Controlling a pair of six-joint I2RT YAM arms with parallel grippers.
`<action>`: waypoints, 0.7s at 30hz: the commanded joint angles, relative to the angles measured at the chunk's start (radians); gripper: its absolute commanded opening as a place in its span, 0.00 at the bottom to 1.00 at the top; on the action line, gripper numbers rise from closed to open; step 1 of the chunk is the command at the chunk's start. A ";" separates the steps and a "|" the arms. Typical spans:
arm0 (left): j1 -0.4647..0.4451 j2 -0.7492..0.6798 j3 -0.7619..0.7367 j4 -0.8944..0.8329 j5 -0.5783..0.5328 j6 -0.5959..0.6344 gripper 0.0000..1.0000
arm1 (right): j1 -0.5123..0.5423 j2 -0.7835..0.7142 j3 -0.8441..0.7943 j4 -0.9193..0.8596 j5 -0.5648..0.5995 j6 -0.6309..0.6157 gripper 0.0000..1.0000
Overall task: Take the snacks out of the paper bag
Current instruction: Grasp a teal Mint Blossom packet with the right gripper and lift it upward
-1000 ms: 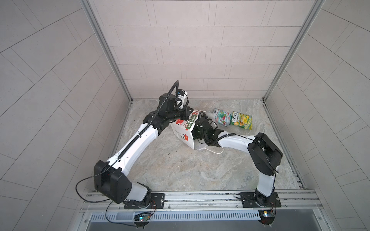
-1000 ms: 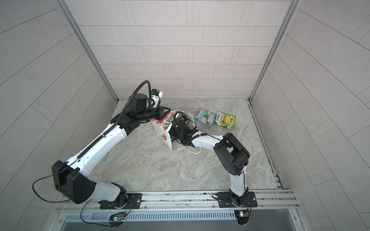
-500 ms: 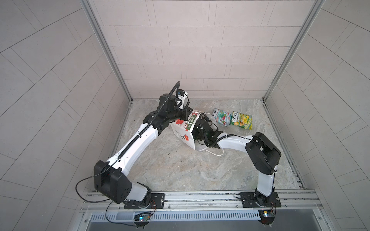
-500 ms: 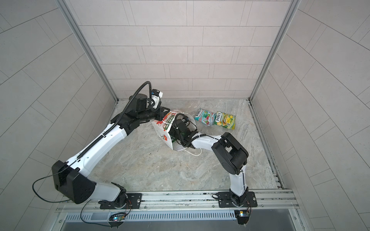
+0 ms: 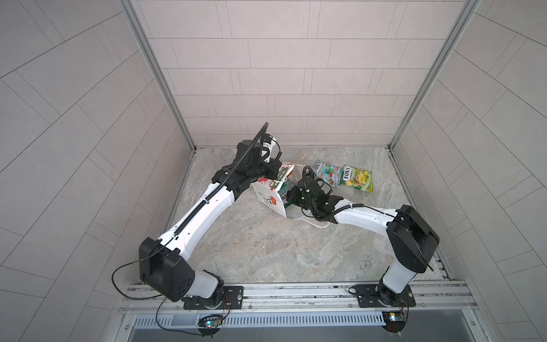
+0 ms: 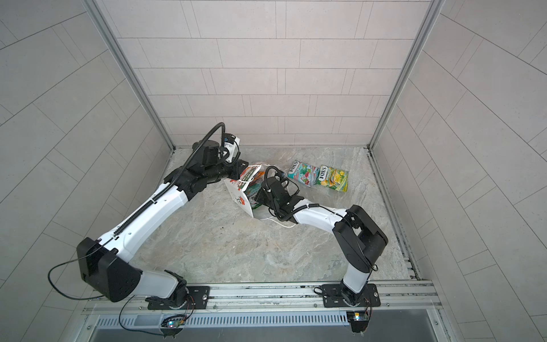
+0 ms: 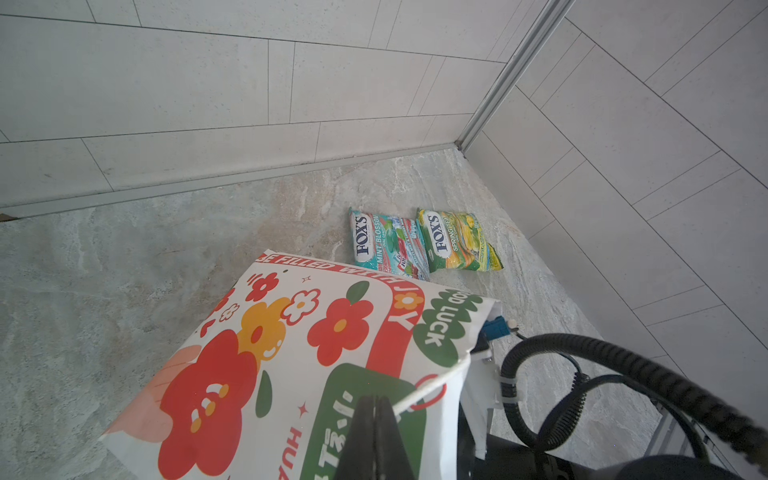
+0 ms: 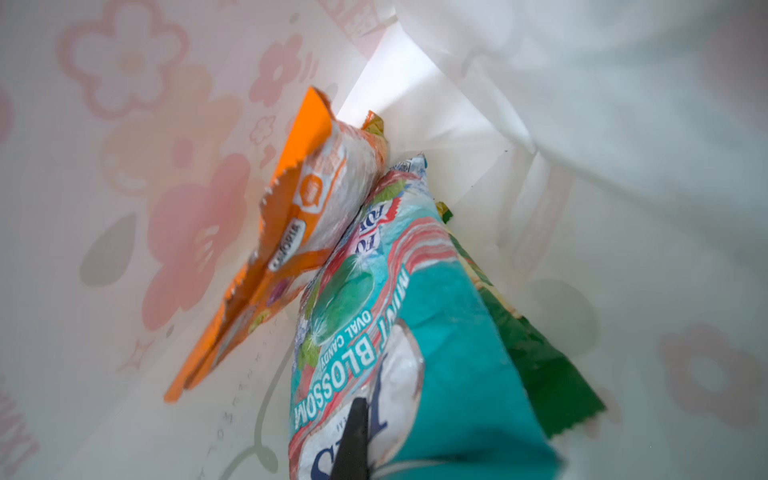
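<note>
The right gripper (image 8: 358, 411) is pinching a teal packet (image 8: 415, 332) inside the bag (image 5: 268, 195). The glossy foil may be slipping free during the pull, or the bag may be getting dragged off the cord (image 7: 415, 395) that the left gripper (image 7: 376, 415) is clenching. An orange packet (image 8: 299, 216) and a green packet (image 8: 532, 361) are waiting inside; two packets (image 7: 424, 245) are lying outside on the floor (image 5: 266, 251).

One paper bag (image 5: 270, 195), two teal packets (image 5: 327, 174) (image 8: 436, 332), one orange packet (image 8: 299, 216), two green packets (image 5: 356, 177) (image 8: 540, 365), two robot arms (image 5: 207, 213) (image 5: 367, 217)
</note>
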 commanded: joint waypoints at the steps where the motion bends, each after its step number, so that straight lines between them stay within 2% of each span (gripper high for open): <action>1: 0.004 -0.024 0.003 -0.014 -0.034 0.012 0.00 | -0.003 -0.068 -0.010 -0.055 0.011 -0.066 0.00; 11: 0.005 -0.022 0.004 -0.011 -0.025 0.004 0.00 | -0.003 -0.195 -0.009 -0.167 -0.057 -0.203 0.00; 21: 0.004 -0.016 0.004 -0.006 -0.007 -0.007 0.00 | -0.004 -0.365 0.008 -0.296 -0.119 -0.395 0.00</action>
